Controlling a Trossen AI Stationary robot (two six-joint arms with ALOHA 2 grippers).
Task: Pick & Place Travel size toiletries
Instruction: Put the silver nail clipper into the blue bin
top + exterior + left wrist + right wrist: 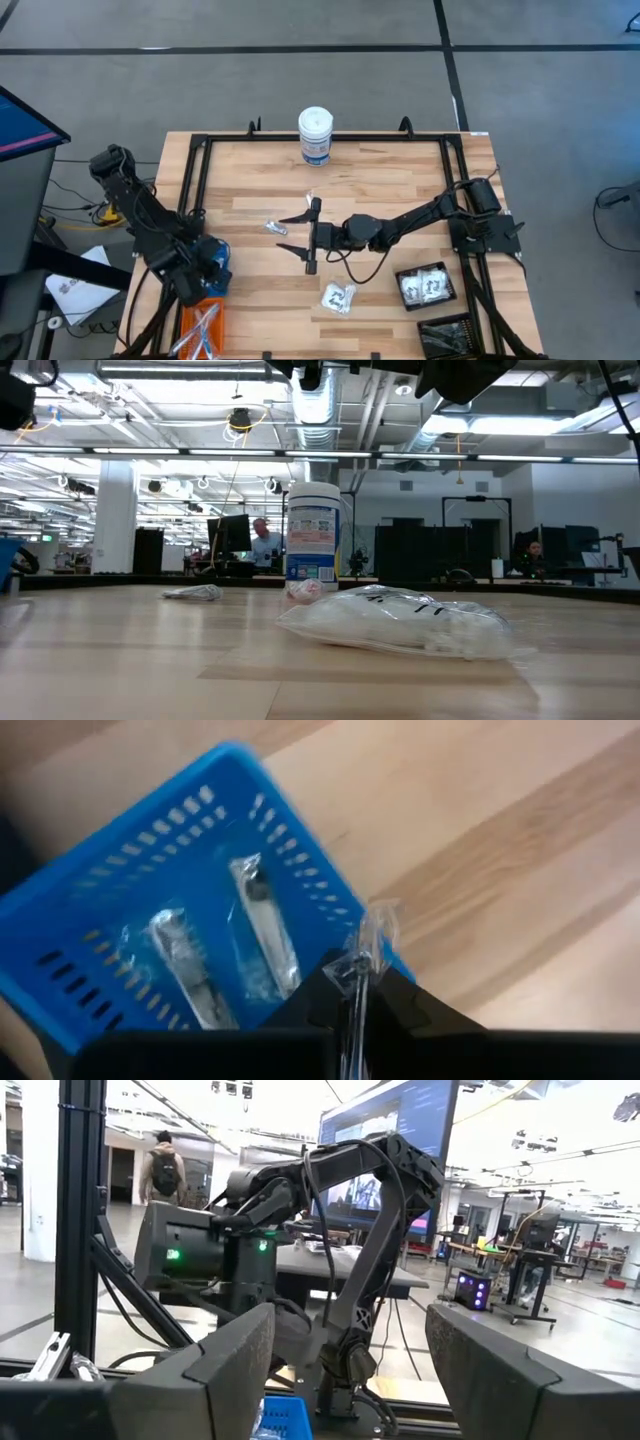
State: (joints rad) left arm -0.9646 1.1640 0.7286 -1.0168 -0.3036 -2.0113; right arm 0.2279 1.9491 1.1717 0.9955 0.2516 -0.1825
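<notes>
Pinching a clear crinkly packet [360,955] by its edge, left hand [352,1005] hovers over blue bin [90,900]; contents probably light, slippery. Right hand [308,233], fingers apart, waits at table centre.

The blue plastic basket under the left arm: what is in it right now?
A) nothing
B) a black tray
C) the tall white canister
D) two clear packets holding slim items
D: the left wrist view shows two clear crinkly packets lying inside the blue perforated plastic basket, while the left end effector above it pinches a third clear packet.
</notes>
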